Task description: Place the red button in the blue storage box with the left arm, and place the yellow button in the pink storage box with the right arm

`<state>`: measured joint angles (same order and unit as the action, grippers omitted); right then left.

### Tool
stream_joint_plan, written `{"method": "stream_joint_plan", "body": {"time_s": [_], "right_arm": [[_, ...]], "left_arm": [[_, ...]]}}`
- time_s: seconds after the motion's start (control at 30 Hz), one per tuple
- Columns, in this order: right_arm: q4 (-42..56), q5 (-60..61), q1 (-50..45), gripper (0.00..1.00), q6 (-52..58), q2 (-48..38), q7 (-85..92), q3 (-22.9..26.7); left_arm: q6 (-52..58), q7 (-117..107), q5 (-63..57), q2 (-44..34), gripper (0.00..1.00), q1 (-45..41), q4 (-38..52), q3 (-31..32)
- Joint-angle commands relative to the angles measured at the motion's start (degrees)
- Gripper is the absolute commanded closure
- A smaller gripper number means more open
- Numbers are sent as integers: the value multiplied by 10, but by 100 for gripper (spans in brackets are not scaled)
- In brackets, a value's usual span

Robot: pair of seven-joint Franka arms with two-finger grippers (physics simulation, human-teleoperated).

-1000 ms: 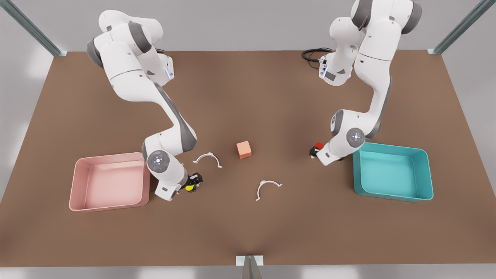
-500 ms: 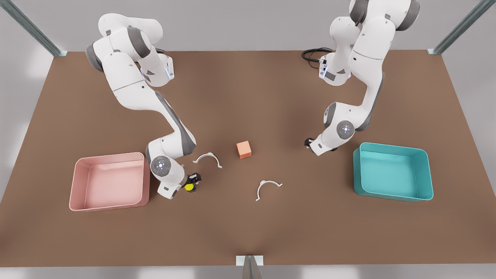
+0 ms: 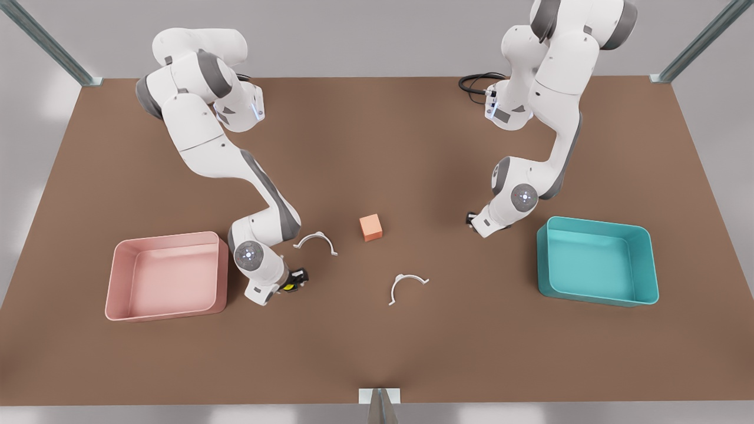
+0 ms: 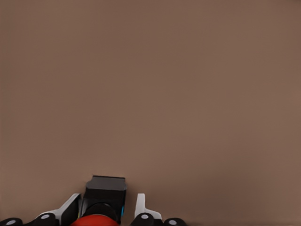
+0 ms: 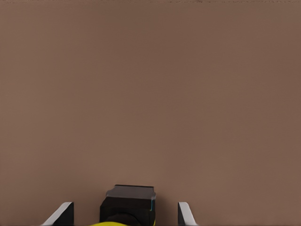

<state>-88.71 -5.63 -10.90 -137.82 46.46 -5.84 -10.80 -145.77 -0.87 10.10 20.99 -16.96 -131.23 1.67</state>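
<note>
The red button, a red cap on a black base, sits on the brown table between the fingers of my left gripper. The fingers are open but narrowed close around the base. In the front view that gripper is low at the table, to the left of the blue storage box, and it hides the button. My right gripper is open wide and straddles the yellow button. In the front view this gripper is just right of the pink storage box, with the yellow button peeking out under it.
An orange cube stands mid-table. Two white curved clips lie flat, one beside the right arm's wrist and one nearer the front edge. A black cable loops at the table's back.
Both arms have sunk lower over their buttons. The left gripper came down around the red button, which was visible beside it a second ago. The right gripper lowered onto the yellow button.
</note>
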Motion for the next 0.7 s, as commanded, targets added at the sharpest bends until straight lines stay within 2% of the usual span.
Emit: {"method": "stream_joint_plan", "body": {"time_s": [0.0,0.07,0.13,0.33,0.4,0.47,0.53,0.67], "right_arm": [[0,1,0,19,-22,1,2,0],[0,1,0,22,-21,1,2,0],[-1,1,1,23,-21,2,3,0],[-1,1,1,27,-22,4,3,0],[-1,1,1,28,-21,4,3,1],[-1,1,2,28,-22,6,3,0],[-1,1,3,31,-21,6,3,0],[-2,1,3,34,-20,6,4,0]], "left_arm": [[-2,-14,-1,1,36,0,0,0],[-2,-15,-1,1,45,0,1,0],[-1,-15,-1,0,48,0,1,0],[52,-38,-1,-47,48,0,7,0],[139,-33,-5,-86,48,11,43,-12],[222,-4,-7,-95,48,47,91,-17],[312,82,-8,-106,48,124,145,-17],[352,209,-52,-93,48,244,207,-18]]}}
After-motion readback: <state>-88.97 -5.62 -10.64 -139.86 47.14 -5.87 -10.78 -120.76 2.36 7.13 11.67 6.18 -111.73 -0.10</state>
